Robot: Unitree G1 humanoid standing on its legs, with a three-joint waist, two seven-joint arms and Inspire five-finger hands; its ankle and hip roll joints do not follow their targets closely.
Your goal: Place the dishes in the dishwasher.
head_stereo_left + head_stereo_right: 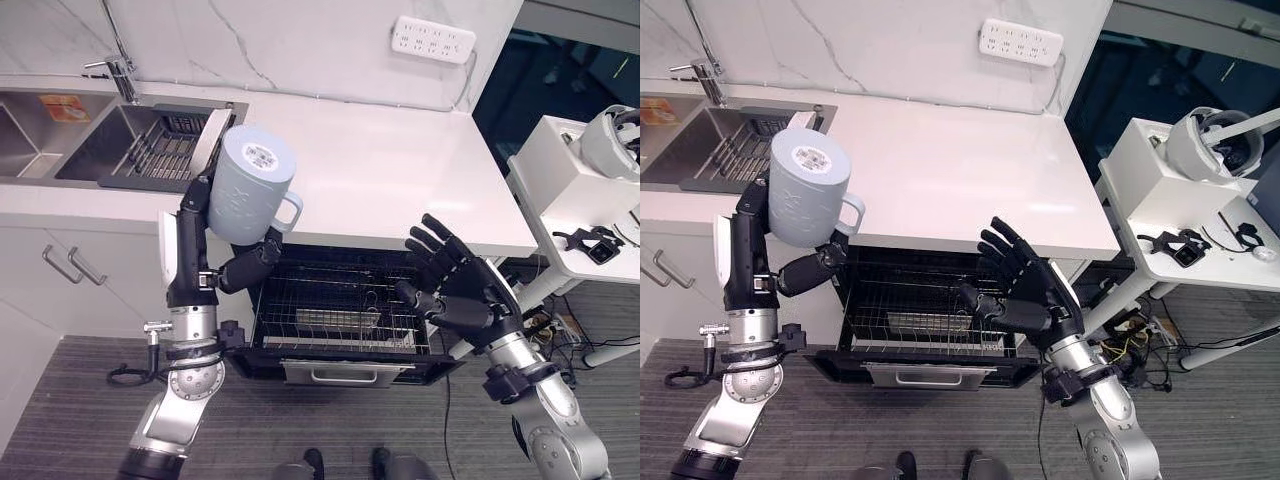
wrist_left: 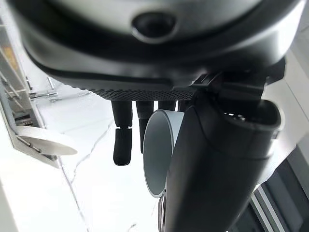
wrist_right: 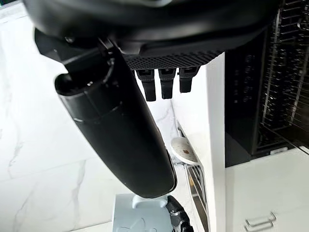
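The left hand [image 1: 215, 215] grips the mug [image 1: 250, 185] with fingers curled round its body, base up, above the back left part of the dishwasher rack [image 1: 340, 310], likely so it loads mouth down. The right hand [image 1: 450, 275], fingers spread and empty, waits over the rack's right side.
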